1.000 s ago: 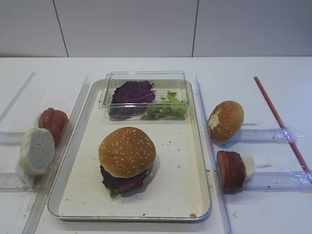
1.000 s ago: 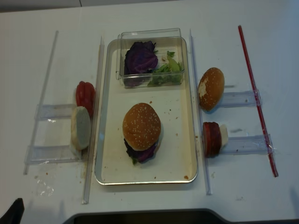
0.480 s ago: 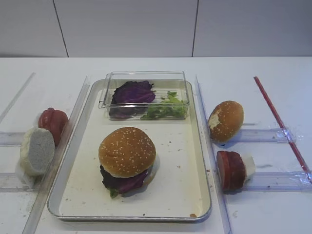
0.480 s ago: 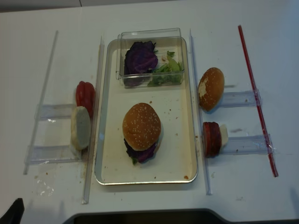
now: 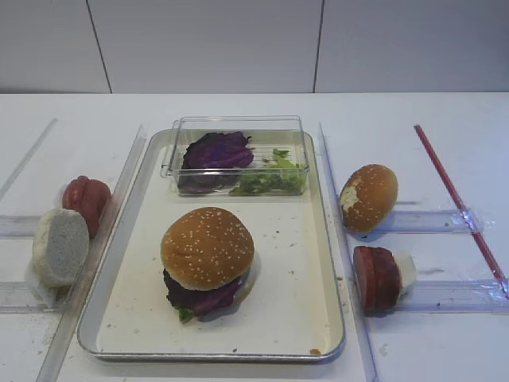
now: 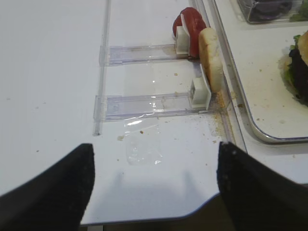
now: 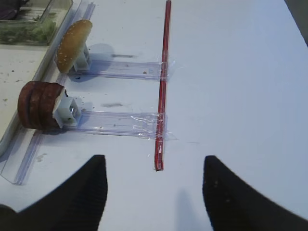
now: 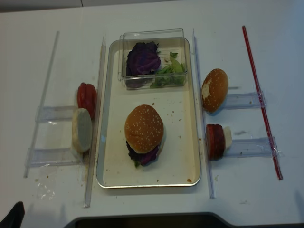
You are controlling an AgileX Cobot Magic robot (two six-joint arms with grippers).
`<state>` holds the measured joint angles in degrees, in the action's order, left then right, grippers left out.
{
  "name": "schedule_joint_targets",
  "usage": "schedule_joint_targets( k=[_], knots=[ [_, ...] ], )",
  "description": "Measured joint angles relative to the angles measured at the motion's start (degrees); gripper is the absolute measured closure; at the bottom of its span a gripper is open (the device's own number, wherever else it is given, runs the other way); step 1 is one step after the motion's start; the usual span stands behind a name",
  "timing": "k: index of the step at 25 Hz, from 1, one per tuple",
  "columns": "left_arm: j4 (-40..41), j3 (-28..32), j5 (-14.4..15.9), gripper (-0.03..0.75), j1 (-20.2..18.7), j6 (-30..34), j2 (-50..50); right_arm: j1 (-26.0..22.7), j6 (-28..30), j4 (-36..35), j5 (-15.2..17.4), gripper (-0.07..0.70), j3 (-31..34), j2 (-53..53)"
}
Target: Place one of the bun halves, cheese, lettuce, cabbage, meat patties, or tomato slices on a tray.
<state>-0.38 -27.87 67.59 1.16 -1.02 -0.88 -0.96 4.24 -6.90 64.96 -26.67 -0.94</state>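
Observation:
A sesame bun half point(image 5: 207, 247) point(image 8: 144, 127) sits on top of a stack with purple cabbage point(image 5: 208, 300) showing under it, on the tray point(image 5: 306, 270) point(image 8: 183, 142). More cabbage point(image 5: 215, 151) and lettuce point(image 5: 270, 180) lie in a clear box at the tray's far end. Meat patties point(image 5: 376, 277) point(image 7: 38, 105) stand on edge right of the tray. Tomato slices point(image 5: 86, 199) point(image 6: 192, 24) stand on its left. My right gripper point(image 7: 154, 166) hangs open over bare table near the patties' holder. My left gripper point(image 6: 155, 154) hangs open at the table's near edge. Neither holds anything.
A sesame-topped brown bun half point(image 5: 370, 196) point(image 7: 72, 38) stands right of the tray, and a white-faced bun half point(image 5: 60, 245) point(image 6: 210, 50) left of it. Clear plastic rails point(image 7: 115, 122) point(image 6: 149, 103) hold the ingredients. A red strip point(image 5: 457, 199) point(image 7: 163, 82) lies at far right.

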Motion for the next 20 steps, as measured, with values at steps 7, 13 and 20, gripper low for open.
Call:
schedule_joint_targets(
  k=[7, 13, 20],
  knots=[
    [0.38, 0.0, 0.0, 0.226, 0.0, 0.0, 0.0, 0.0, -0.1, 0.0, 0.0, 0.177, 0.0, 0.0],
    [0.38, 0.0, 0.0, 0.226, 0.0, 0.0, 0.0, 0.0, -0.1, 0.0, 0.0, 0.177, 0.0, 0.0],
    [0.38, 0.0, 0.0, 0.226, 0.0, 0.0, 0.0, 0.0, -0.1, 0.0, 0.0, 0.177, 0.0, 0.0]
  ],
)
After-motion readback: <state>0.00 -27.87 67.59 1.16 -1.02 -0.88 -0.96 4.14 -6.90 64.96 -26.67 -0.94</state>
